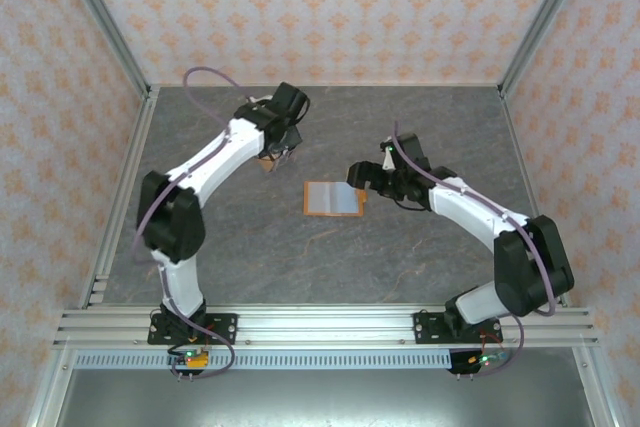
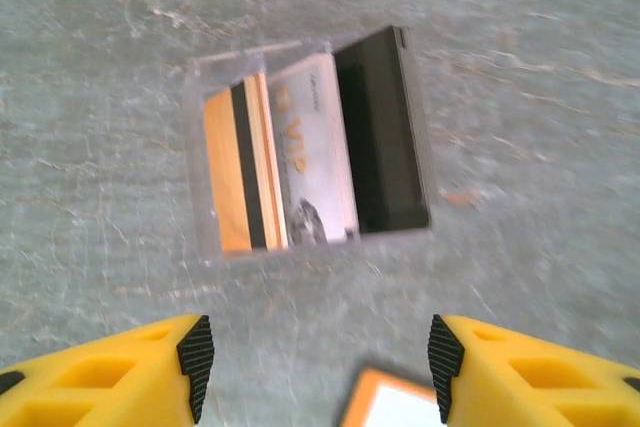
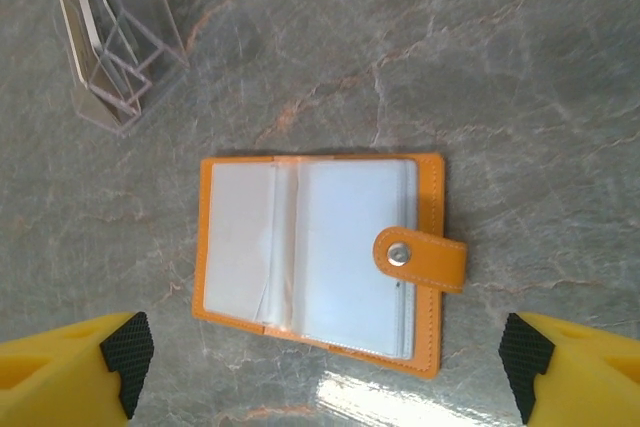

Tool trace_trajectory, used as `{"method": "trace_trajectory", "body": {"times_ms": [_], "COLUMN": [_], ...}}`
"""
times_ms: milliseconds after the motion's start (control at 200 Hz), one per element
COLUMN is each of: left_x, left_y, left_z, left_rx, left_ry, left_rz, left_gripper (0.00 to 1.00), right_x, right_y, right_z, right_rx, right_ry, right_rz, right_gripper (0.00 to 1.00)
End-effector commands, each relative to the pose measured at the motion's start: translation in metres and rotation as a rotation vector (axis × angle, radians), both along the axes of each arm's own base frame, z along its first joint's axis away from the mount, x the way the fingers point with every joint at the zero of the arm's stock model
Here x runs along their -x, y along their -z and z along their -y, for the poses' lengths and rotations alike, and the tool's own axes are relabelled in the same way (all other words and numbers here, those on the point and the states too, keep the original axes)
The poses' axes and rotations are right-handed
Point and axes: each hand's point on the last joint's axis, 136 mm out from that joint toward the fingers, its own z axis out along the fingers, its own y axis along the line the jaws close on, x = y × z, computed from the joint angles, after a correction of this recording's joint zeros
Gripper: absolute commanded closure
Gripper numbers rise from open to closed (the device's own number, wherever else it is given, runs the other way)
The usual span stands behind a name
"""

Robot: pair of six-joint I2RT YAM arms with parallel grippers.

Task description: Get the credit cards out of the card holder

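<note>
The orange card holder point(image 3: 320, 257) lies open on the table, pale clear sleeves up and snap strap to the right; its spot is mid-table point(image 1: 331, 199), and a corner point(image 2: 395, 405) shows between my left fingers. Three credit cards stand side by side in a clear box point(image 2: 197, 147): a brown one with a black stripe point(image 2: 235, 172), a whitish one point(image 2: 315, 157) and a black one point(image 2: 385, 137). My left gripper point(image 2: 320, 362) hovers open just above and short of that box, holding nothing. My right gripper point(image 3: 326, 362) is wide open above the holder's far right corner, also holding nothing.
The clear card box point(image 3: 115, 42) stands a short way beyond the holder's far left corner, under the left wrist point(image 1: 268, 161). The grey marbled table point(image 1: 420, 127) is walled by patterned panels, with an aluminium rail point(image 1: 320, 325) along the near edge.
</note>
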Motion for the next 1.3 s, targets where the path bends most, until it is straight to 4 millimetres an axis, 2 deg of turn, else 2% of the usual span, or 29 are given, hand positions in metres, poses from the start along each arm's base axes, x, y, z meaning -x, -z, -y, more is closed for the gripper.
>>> {"method": "trace_trajectory", "body": {"times_ms": [0, 55, 140, 335, 400, 485, 606, 756, 1056, 1226, 1296], "left_x": [0.018, 0.03, 0.045, 0.072, 0.074, 0.074, 0.073, 0.075, 0.075, 0.077, 0.077], "left_y": [0.012, 0.019, 0.032, 0.072, 0.082, 0.092, 0.104, 0.121, 0.137, 0.14, 0.14], "left_z": [0.034, 0.045, 0.06, 0.08, 0.086, 0.089, 0.085, 0.09, 0.09, 0.092, 0.093], "left_rx": [0.139, 0.188, 0.266, 0.326, 0.343, 0.341, 0.31, 0.319, 0.305, 0.322, 0.326], "left_ry": [0.132, 0.172, 0.215, 0.255, 0.258, 0.259, 0.231, 0.232, 0.225, 0.22, 0.224], "left_rz": [-0.027, -0.043, -0.068, -0.137, -0.146, -0.166, -0.193, -0.237, -0.277, -0.289, -0.289], "left_gripper": [0.38, 0.38, 0.4, 0.51, 0.57, 0.61, 0.61, 0.63, 0.65, 0.73, 0.77], "right_x": [0.004, 0.007, 0.009, 0.021, 0.022, 0.022, 0.021, 0.018, 0.012, 0.01, 0.012], "right_y": [0.002, 0.008, 0.019, 0.049, 0.057, 0.063, 0.069, 0.077, 0.08, 0.087, 0.089], "right_z": [-0.018, -0.023, -0.021, -0.013, -0.013, -0.016, -0.019, -0.02, -0.017, -0.014, -0.017], "right_rx": [0.042, 0.073, 0.135, 0.211, 0.223, 0.23, 0.227, 0.253, 0.313, 0.346, 0.34], "right_ry": [-0.047, -0.042, 0.025, 0.11, 0.109, 0.101, 0.094, 0.097, 0.091, 0.087, 0.072], "right_rz": [-0.011, -0.032, -0.048, -0.112, -0.142, -0.163, -0.181, -0.205, -0.203, -0.213, -0.224], "right_gripper": [0.13, 0.19, 0.24, 0.35, 0.4, 0.47, 0.48, 0.48, 0.48, 0.48, 0.53]}}
